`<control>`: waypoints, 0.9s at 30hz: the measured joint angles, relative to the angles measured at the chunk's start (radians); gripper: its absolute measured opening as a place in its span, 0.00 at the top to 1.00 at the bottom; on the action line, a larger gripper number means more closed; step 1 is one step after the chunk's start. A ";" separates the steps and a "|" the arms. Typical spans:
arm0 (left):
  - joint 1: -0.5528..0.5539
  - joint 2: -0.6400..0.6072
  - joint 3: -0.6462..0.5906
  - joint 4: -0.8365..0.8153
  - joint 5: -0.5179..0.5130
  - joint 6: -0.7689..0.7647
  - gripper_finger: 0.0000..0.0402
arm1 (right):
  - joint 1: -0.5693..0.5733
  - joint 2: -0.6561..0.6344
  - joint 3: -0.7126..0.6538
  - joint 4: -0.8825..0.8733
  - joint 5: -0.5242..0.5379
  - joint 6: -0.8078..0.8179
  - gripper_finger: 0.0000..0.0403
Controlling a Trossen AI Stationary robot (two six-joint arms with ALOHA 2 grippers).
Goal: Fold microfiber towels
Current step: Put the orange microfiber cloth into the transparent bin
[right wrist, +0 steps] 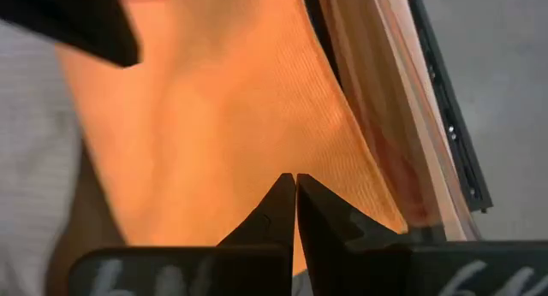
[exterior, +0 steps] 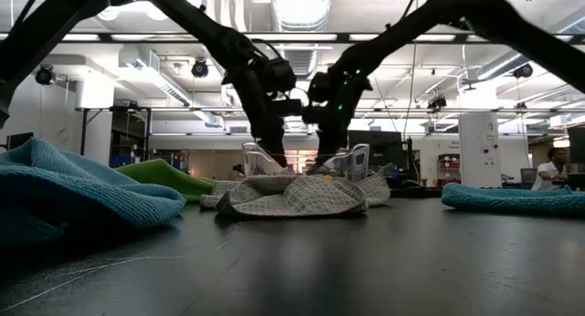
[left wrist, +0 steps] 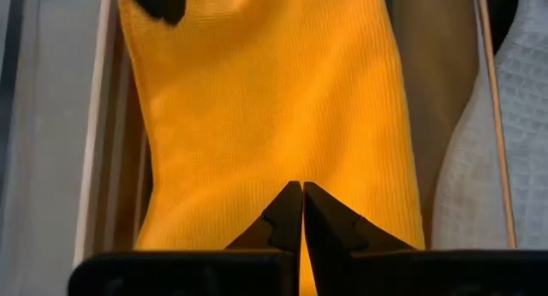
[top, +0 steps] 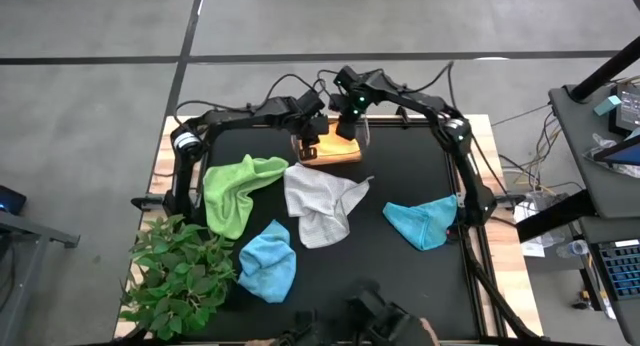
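Both arms reach into the clear bin [top: 330, 146] at the table's far edge, left gripper [left wrist: 302, 193] and right gripper [right wrist: 295, 183] pinched closed over the yellow-orange towel [left wrist: 265, 108].

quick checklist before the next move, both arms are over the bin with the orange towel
1. Left gripper shut: ok, fingertips meet, over the yellow-orange towel.
2. Right gripper shut: ok, fingertips meet, over the same towel.
3. Towel pinched by either gripper: cannot tell, the closed tips show against the cloth but no fold between them.
4. Towel inside the clear bin: ok, it lies within the walls.
5. Arms clear of each other: cannot tell, both grippers crowd the bin at the table's far edge.
6. Remaining towels unfolded: not ok, lime green towel, grey-white towel, teal towel and light blue towel lie crumpled.
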 joint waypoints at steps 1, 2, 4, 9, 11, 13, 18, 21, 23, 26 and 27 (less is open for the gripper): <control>0.000 0.001 -0.007 0.011 0.001 0.000 1.00 | 0.000 0.015 0.020 -0.009 0.021 0.000 0.98; 0.000 0.002 -0.017 0.017 0.001 0.000 1.00 | 0.002 0.029 0.034 -0.012 0.050 0.001 0.98; 0.001 0.004 -0.041 0.033 0.001 -0.005 1.00 | 0.006 0.045 0.049 -0.020 0.112 0.001 0.98; -0.002 0.004 -0.069 0.062 0.001 -0.044 1.00 | 0.008 0.051 0.034 -0.029 0.175 0.009 0.98; -0.003 0.004 -0.076 0.058 0.001 -0.047 1.00 | 0.009 0.051 0.024 -0.026 0.177 0.009 0.98; -0.003 0.004 -0.076 0.060 0.001 -0.052 1.00 | 0.009 0.051 0.014 -0.020 0.178 0.012 0.98; -0.003 0.004 -0.089 0.052 0.001 -0.058 1.00 | 0.010 0.048 -0.005 -0.042 0.305 0.011 0.98; -0.004 0.004 -0.092 0.054 0.002 -0.059 1.00 | 0.012 0.028 -0.006 -0.045 0.317 0.012 0.98; -0.004 0.004 -0.092 0.054 0.002 -0.058 1.00 | 0.018 0.017 0.004 -0.048 0.319 0.020 0.98; -0.004 0.004 -0.093 0.054 0.002 -0.059 1.00 | 0.033 0.008 0.006 -0.049 0.320 0.035 0.98; -0.004 0.004 -0.093 0.054 0.002 -0.059 1.00 | 0.041 0.008 0.006 -0.049 0.315 0.036 0.98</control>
